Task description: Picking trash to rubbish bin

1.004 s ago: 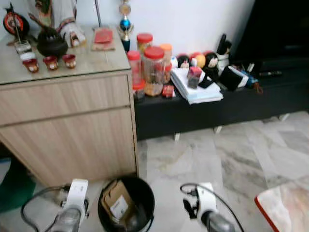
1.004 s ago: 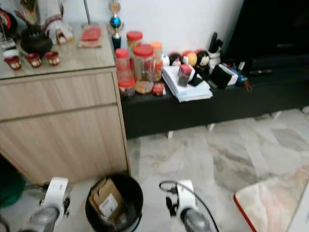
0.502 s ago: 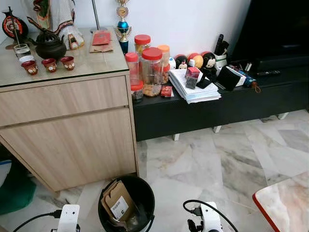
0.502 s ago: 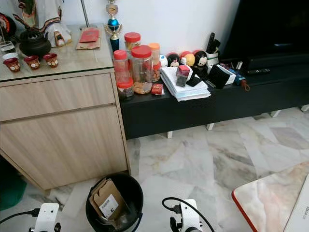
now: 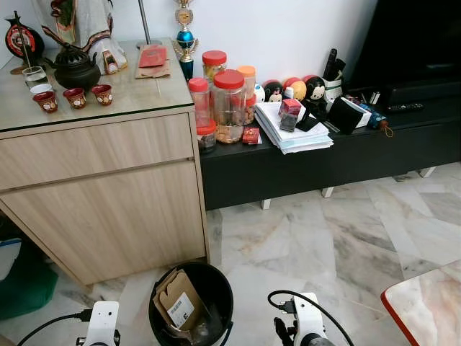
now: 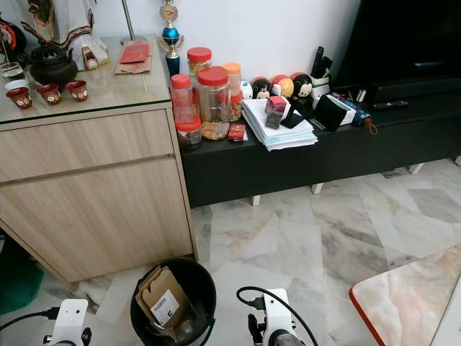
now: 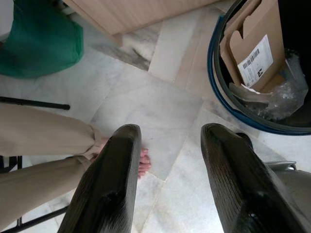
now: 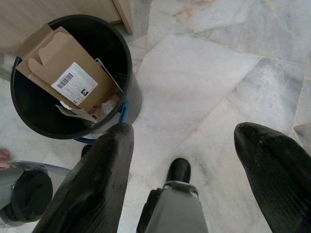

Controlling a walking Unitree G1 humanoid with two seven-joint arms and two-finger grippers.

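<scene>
A black rubbish bin [image 5: 218,288] stands on the marble floor beside the wooden cabinet. A flattened brown cardboard box [image 5: 176,303] with a white label leans inside it, over some clear plastic [image 7: 284,94]. My left gripper [image 7: 171,133] hangs open over the floor next to the bin [image 7: 216,73], nothing between its fingers. My right gripper [image 8: 184,131] is open too and holds nothing, with the bin [image 8: 133,97] and the cardboard [image 8: 63,77] just beyond one finger. Both white wrists [image 5: 102,324] show low in the eye views, one on each side of the bin.
A light wooden cabinet [image 5: 101,194] with cups and a teapot stands behind the bin. A low black bench [image 5: 324,162] holds jars, papers and small items. A red-edged surface [image 5: 425,310] lies at the right. A person's bare foot [image 7: 143,162] and a green bag [image 7: 39,39] are by my left gripper.
Both wrists have sunk lower in the eye views since a second ago, and the picture has steadied. The bin and the cardboard in it have not moved.
</scene>
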